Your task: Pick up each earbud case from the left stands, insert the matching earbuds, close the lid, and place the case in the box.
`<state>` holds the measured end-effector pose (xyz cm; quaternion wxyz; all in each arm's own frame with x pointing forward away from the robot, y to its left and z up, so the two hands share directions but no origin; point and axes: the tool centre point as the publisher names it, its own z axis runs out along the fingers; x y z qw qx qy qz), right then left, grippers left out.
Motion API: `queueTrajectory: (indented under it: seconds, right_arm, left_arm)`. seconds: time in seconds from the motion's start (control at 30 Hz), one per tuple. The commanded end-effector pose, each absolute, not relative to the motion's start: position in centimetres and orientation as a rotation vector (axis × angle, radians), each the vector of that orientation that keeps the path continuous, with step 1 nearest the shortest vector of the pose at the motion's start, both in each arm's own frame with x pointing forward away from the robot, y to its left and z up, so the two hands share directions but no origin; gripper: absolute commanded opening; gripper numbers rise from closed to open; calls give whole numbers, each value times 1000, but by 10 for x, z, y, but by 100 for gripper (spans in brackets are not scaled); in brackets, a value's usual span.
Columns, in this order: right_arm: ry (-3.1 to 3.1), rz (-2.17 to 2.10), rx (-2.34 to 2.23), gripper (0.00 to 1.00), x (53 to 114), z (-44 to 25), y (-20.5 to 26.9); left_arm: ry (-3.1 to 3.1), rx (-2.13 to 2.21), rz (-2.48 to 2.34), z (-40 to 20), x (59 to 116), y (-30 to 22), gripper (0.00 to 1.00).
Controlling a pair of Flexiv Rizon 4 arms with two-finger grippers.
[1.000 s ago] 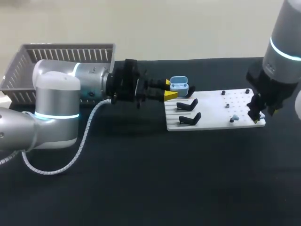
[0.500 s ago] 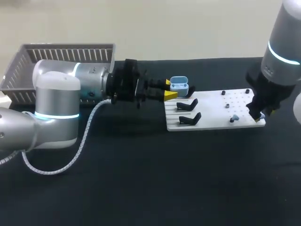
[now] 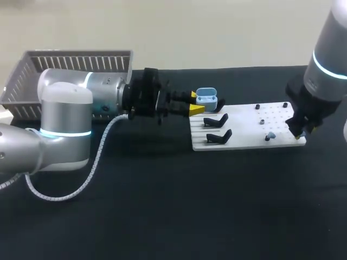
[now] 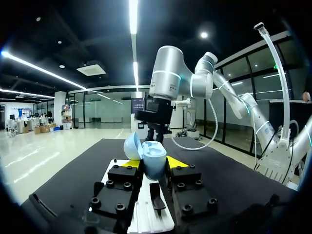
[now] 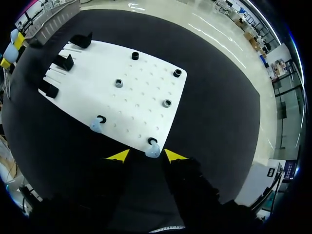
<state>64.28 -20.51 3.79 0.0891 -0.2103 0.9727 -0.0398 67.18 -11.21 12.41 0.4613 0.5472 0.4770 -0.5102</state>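
Right now the left gripper (image 4: 152,163) is clamped on the earbud case (image 4: 156,155) at the white board's (image 3: 244,127) far-left corner. The right gripper (image 5: 146,156) is spread, tips either side of one earbud (image 5: 152,152) at the board's near-right corner, not pinching it. 2nd earbud (image 5: 96,126) sits by the board's near edge. Early stage, I'd say: no buds in, lid up, case not yet in the basket (image 3: 32,70), well left of the board. Case is pale blue, rounded, glossy.
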Motion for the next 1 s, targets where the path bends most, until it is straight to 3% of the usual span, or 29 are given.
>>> queueTrajectory:
  seconds: [0.03,1.0]
  right_arm:
    - [2891,-121,-626,40,642,34,-204]
    - [2911,-108,-585,32,650,23,-207]
  left_arm:
    - [1174,1342,-1249,124,670,-112,0]
    - [1174,1342,-1249,124,670,-112,0]
